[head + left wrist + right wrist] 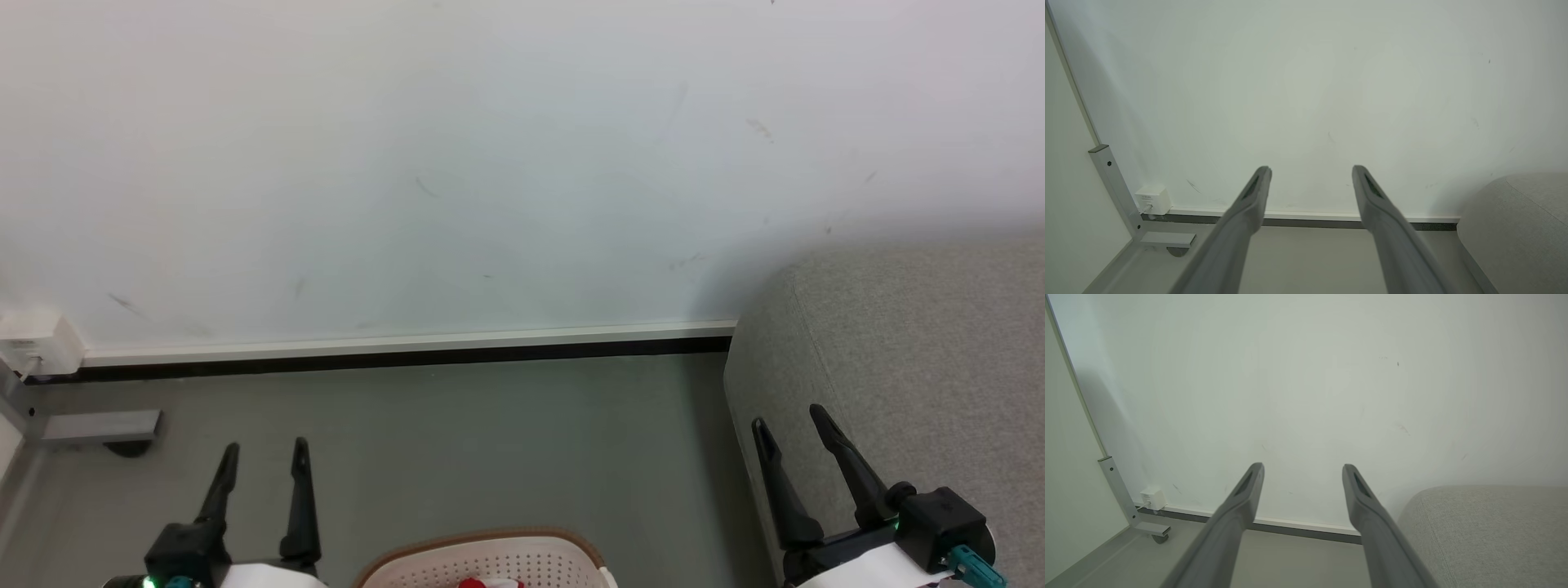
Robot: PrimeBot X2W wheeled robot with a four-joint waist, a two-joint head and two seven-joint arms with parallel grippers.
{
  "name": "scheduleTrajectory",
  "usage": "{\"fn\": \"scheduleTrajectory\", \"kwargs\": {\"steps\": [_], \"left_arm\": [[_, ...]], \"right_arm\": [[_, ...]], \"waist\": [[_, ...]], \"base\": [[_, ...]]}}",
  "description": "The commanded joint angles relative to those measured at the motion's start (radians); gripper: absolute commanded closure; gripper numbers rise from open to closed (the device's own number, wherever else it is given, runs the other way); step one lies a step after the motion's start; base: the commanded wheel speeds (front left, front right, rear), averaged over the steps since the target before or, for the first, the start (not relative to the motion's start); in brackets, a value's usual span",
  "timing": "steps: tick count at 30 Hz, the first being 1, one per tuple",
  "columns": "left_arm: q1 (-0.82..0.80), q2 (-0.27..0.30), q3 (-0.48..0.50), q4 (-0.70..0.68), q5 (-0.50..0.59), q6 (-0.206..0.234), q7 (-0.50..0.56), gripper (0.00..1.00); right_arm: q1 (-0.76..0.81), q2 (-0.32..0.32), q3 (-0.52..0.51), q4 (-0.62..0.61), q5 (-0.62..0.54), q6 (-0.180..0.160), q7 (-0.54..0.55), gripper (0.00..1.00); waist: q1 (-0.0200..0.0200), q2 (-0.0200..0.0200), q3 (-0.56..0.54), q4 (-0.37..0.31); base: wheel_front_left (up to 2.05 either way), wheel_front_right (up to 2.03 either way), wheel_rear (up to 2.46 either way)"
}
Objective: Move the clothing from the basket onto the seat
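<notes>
basket (490, 563): cut by the bottom edge of the head view; its far rim and a strip of holed wall show.
clothing (488, 583): a red-and-white sliver at that bottom edge, shape untellable.
seat (922, 351): runs off the right edge and lower right corner.
white box (1152, 200): print on its face too small to read.

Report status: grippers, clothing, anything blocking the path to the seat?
Left gripper open, empty. Right gripper open, empty, by the seat. Clothing in the basket, untouched. Nothing seen in the way.
</notes>
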Motion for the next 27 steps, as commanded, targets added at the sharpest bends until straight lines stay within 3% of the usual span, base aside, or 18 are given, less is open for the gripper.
{"fn": "scheduleTrajectory", "kwargs": {"steps": [1, 27], "left_arm": [[0.012, 0.007, 0.002, 0.003, 0.017, 0.002, -0.004, 0.00], [0.009, 0.007, 0.000, 0.007, -0.010, -0.003, -0.003, 0.00]], "right_arm": [[-0.009, -0.002, 0.003, 0.004, -0.011, -0.002, -0.008, 0.00], [-0.006, 0.006, -0.005, 0.000, 0.012, -0.002, -0.007, 0.00]], "waist": [[0.0000, 0.0000, -0.001, -0.001], [0.0000, 0.0000, 0.002, -0.006]], "base": [[0.00, 0.00, 0.00], [0.00, 0.00, 0.00]]}}
